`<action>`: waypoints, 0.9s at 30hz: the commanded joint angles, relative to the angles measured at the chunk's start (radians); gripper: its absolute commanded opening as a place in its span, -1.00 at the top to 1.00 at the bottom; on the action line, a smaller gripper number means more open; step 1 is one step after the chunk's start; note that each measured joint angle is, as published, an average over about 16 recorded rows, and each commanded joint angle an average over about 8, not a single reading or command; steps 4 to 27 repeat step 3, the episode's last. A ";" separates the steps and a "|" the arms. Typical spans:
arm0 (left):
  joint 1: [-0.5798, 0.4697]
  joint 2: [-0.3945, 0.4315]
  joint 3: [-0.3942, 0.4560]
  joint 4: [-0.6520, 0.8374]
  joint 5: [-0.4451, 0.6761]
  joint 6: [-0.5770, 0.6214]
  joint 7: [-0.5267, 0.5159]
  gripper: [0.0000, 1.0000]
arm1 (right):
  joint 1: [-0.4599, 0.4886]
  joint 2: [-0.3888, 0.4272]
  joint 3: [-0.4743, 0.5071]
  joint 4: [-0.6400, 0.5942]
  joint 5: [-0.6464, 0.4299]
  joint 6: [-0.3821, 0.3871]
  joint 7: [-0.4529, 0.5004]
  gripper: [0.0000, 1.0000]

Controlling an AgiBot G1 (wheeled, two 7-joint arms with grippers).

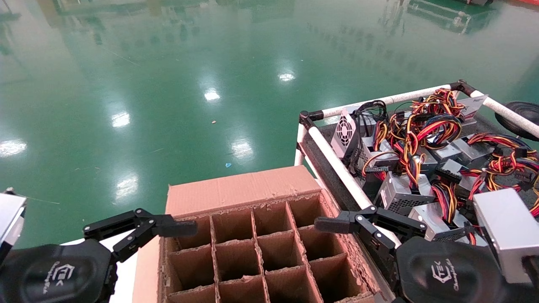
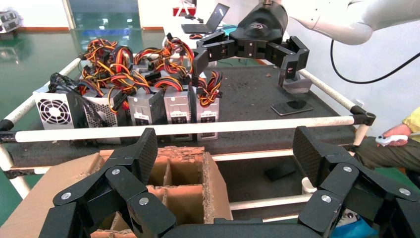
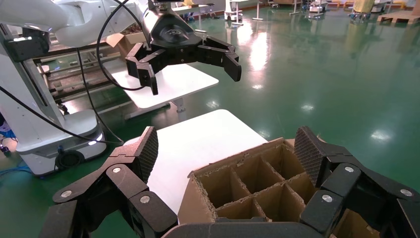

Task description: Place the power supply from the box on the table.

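The left gripper (image 1: 168, 229) is hanging at the left edge of the big brown cardboard box (image 1: 236, 191), which has a grid of square cells, and its black fingers are spread wide with nothing between them. The right gripper (image 1: 337, 223) is hanging at the box's right edge, and it is also wide open and empty. Every cell that is showing looks empty, so I cannot see a power supply left in the box; the nearest cells are cut off from view.

Farther off, to the right of the box, the dark grey felt table (image 1: 326, 168) with white tube rails is holding a crowd of small silver-grey metal power supplies (image 1: 400, 191) with red, yellow and black wires. They are lying on the right gripper's side, so the right arm is the nearer one to them. The table is touching or just beside the box.
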 commanded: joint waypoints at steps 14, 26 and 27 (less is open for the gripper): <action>0.000 0.000 0.000 0.000 0.000 0.000 0.000 -1.00 | 0.000 0.000 0.000 0.000 0.000 0.000 0.000 -1.00; 0.000 0.000 0.000 0.000 0.000 0.000 0.000 -1.00 | 0.000 0.000 0.000 0.000 0.000 0.000 0.000 -1.00; 0.000 0.000 0.000 0.000 0.000 0.000 0.000 -1.00 | 0.000 0.000 0.000 0.000 0.000 0.000 0.000 -1.00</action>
